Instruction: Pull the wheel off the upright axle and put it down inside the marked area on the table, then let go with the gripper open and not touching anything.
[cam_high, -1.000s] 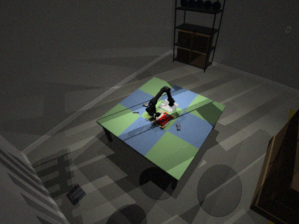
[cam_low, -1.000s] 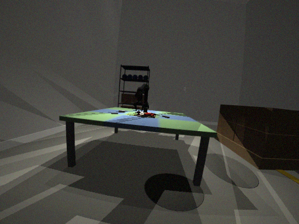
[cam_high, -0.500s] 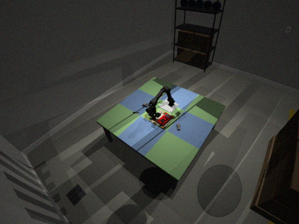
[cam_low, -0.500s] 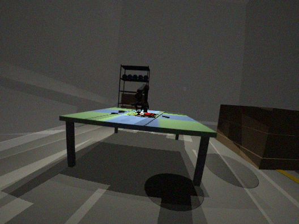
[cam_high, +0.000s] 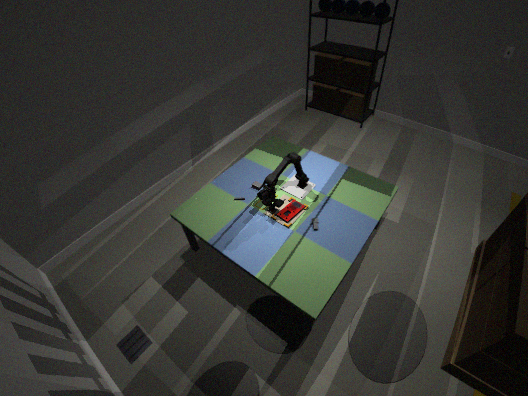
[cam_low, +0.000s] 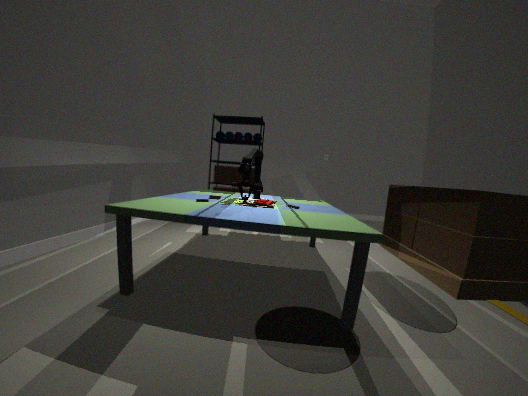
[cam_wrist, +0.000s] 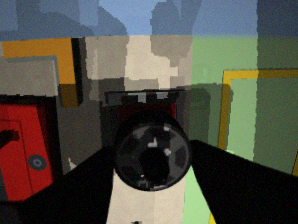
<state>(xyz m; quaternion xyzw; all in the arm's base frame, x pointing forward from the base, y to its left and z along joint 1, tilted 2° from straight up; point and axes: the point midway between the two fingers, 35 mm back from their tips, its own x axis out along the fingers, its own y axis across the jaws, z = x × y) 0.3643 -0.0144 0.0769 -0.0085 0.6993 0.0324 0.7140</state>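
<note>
The wheel (cam_wrist: 153, 156) is dark and round, with a black centre, in the lower middle of the wrist view. My gripper (cam_wrist: 151, 151) (cam_high: 274, 205) (cam_low: 245, 198) is shut on it, one black finger at each side. The wheel hides the upright axle, so I cannot tell how far along the axle it sits. A dark base with a red patch shows just behind the wheel. The marked area (cam_wrist: 225, 102) is a yellow outline on green, to the right of the wheel in the wrist view. The wheel is too small to make out in the top and exterior views.
A red panel (cam_wrist: 37, 135) (cam_high: 290, 212) lies left of the gripper in the wrist view, with an orange corner piece (cam_wrist: 68, 72) behind it. The arm stands by a white plate (cam_high: 296, 190). Small dark pieces (cam_high: 239, 199) (cam_high: 315, 224) lie farther out on the table (cam_high: 310, 270).
</note>
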